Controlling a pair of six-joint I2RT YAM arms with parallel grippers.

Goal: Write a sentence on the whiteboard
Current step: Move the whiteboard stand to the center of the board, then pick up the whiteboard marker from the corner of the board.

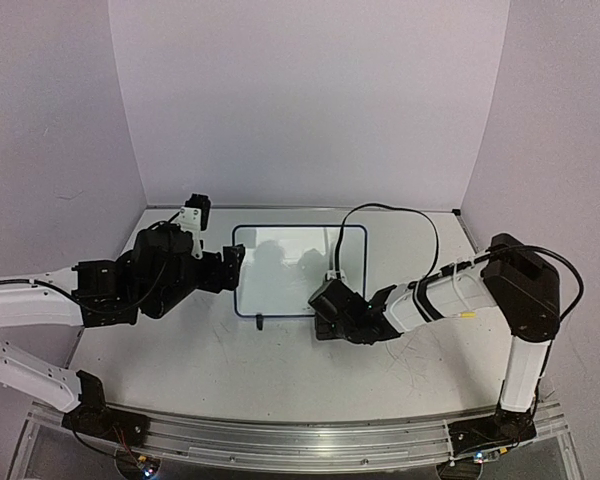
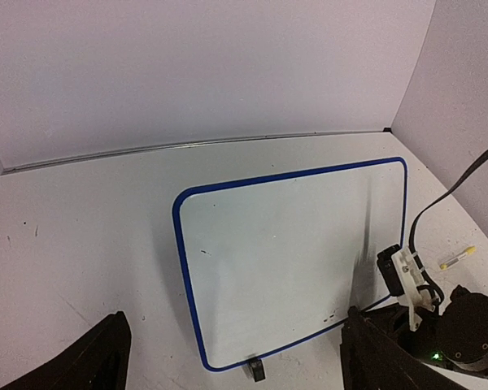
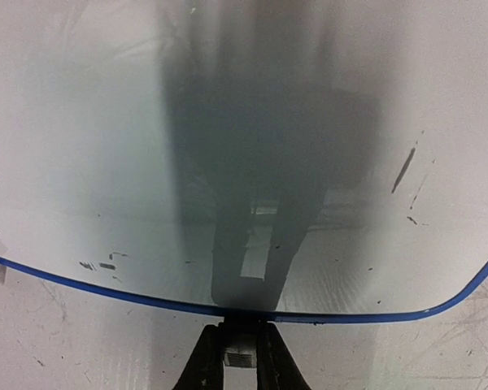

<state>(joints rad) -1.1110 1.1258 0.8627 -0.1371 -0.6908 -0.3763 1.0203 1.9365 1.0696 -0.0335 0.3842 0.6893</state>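
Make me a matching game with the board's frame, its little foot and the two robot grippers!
Things:
1. whiteboard frame
2. foot
3. left gripper
4. right gripper

Matches:
A. black
B. at the board's near edge
C. blue
D. beside the board's left edge

Pairs: 1-C, 2-A, 3-D, 4-B

Sm. whiteboard (image 1: 280, 290), thin blue rounded frame, mid-table, black foot (image 1: 259, 322) at near edge, few dark specks

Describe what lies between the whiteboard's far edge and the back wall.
Only bare tabletop, shown in the left wrist view beyond the whiteboard.
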